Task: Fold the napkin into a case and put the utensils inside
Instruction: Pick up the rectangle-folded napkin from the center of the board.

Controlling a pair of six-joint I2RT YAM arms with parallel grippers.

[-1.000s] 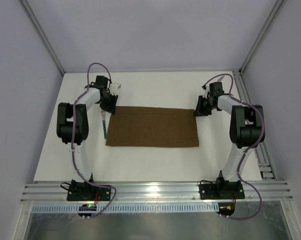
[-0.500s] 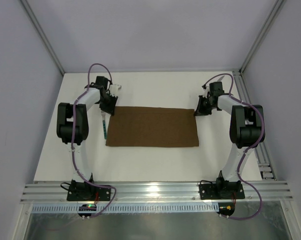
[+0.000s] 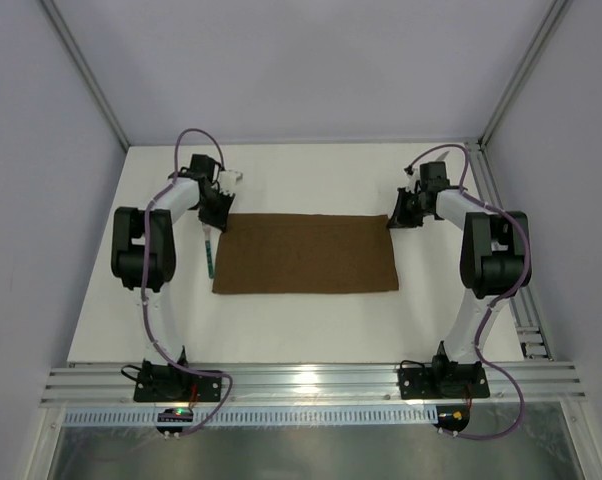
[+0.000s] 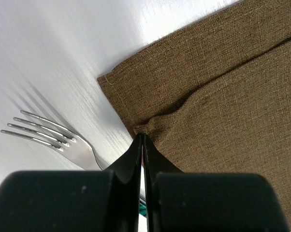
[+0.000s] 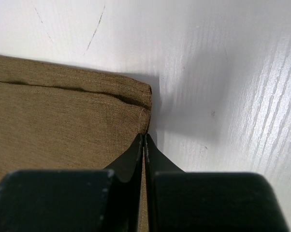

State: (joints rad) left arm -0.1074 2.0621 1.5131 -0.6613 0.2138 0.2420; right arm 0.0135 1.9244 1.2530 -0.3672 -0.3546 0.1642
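Having just closed, the left jaws and right jaws are each pinching a far corner of the folded brown napkin [image 3: 306, 253], which is lying flat on the bench [image 3: 311, 330] beside the fork [image 4: 49, 133], likely readying another fold.

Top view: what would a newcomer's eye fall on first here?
The brown napkin, folded to a wide rectangle, lies mid-table and stands out against the white. The left gripper and right gripper are each shut on one of its far corners, the cloth puckering at the tips. A fork lies just off the napkin's left edge.
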